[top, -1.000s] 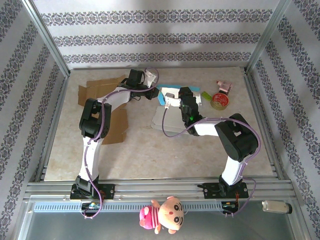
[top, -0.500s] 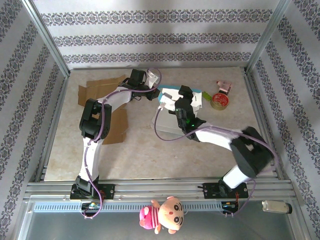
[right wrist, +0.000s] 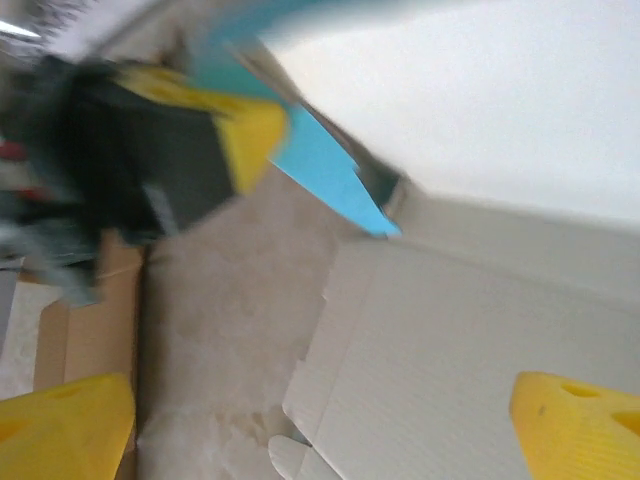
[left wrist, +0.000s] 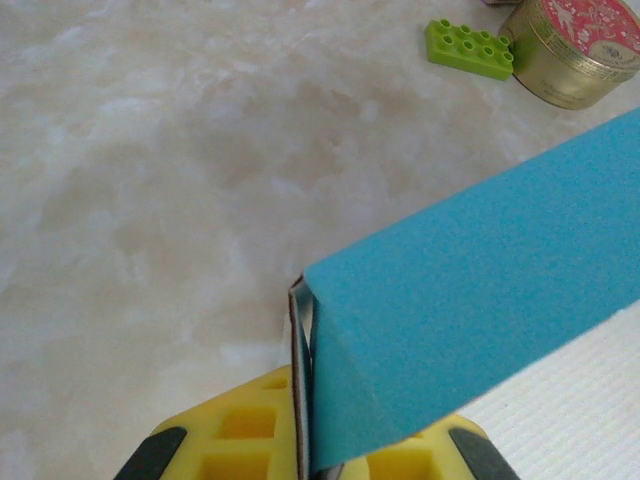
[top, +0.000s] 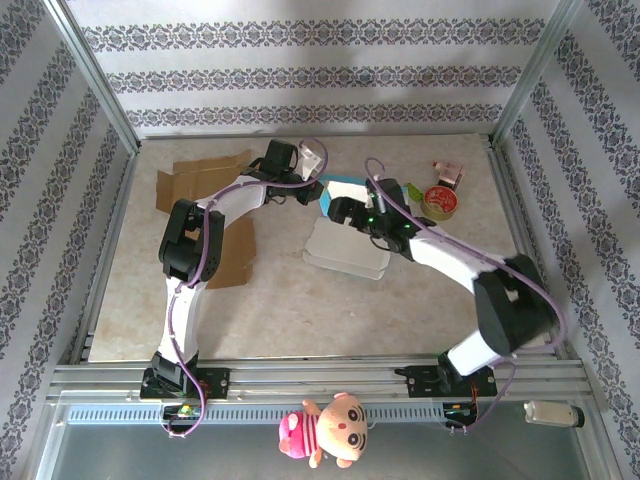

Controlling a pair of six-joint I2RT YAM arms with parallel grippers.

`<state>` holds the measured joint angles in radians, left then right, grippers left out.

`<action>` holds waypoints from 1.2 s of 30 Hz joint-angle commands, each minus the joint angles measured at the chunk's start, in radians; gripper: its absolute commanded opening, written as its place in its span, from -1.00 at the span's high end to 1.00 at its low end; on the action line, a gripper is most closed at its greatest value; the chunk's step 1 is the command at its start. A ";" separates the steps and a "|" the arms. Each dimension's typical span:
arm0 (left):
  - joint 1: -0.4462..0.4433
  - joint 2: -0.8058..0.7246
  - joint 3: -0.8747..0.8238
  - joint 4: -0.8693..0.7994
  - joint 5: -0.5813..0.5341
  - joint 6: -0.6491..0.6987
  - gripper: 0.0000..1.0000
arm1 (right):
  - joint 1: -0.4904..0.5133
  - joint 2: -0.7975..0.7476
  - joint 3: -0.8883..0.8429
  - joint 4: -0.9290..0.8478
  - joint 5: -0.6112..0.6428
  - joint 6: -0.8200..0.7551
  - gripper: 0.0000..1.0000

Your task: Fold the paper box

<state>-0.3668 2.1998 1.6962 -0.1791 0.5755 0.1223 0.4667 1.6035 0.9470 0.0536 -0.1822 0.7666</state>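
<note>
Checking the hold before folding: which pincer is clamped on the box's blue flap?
The left pincer: it is shut on the edge of the blue flap. The right pincer stands wide open above the white panel, holding nothing.

The left arm (top: 178, 320) and the right arm (top: 450, 262) are each built of smooth white link shells joined by bulky black joint housings, set on a black base plate (top: 185, 380), with a loose lilac cable (top: 205, 262) looping along the length. The left end effector (left wrist: 315, 455) has bright yellow plastic fingers (left wrist: 240, 440) with square moulded pockets and dark grey outer corners. The right end effector (right wrist: 320, 420) has yellow fingers of the same make, one showing small round recesses.
</note>
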 commanded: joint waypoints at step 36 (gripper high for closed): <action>-0.016 -0.060 -0.088 0.066 0.126 -0.115 0.80 | -0.007 0.537 0.084 0.782 -0.092 0.092 0.06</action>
<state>-0.3634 2.1704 1.6318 -0.1310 0.5835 0.0471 0.4564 2.1036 1.0061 0.7769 -0.2276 0.8288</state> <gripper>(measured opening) 0.102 0.481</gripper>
